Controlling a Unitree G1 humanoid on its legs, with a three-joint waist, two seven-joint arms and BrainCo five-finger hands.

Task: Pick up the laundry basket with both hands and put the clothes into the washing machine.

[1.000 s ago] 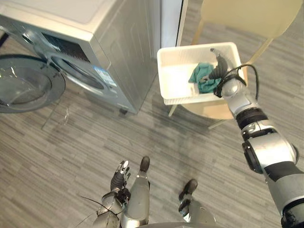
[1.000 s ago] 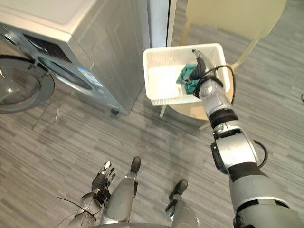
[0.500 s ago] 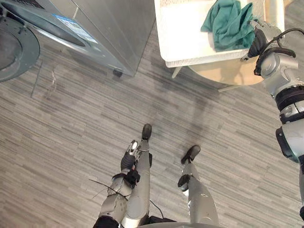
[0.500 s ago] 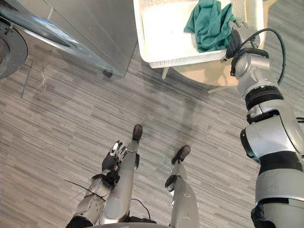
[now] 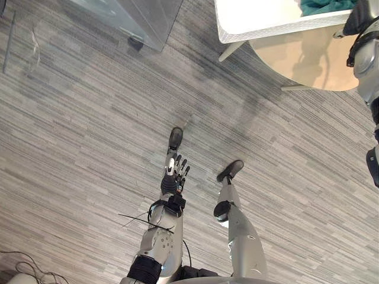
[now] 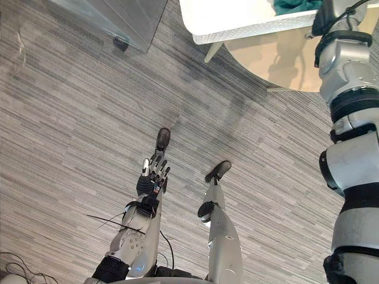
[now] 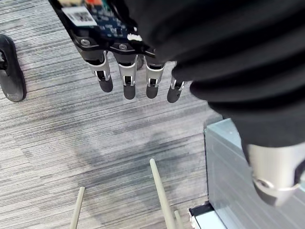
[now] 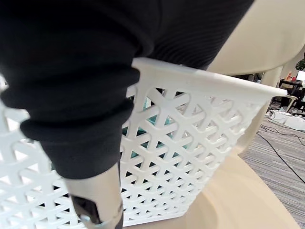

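Sitting on the chair (image 5: 308, 59), the basket (image 5: 260, 21) had a teal cloth (image 6: 293, 6) inside. R hand (image 6: 327, 15) was just beside its lattice wall; fingers hidden, cannot tell their state. L hand (image 5: 173, 177) hung low over the floor (image 5: 89, 118) w/ fingers straight, released.

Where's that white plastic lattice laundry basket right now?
At the eye views' upper right, the white lattice laundry basket sits on a beige round seat, teal cloth inside, the right hand beside its right end.
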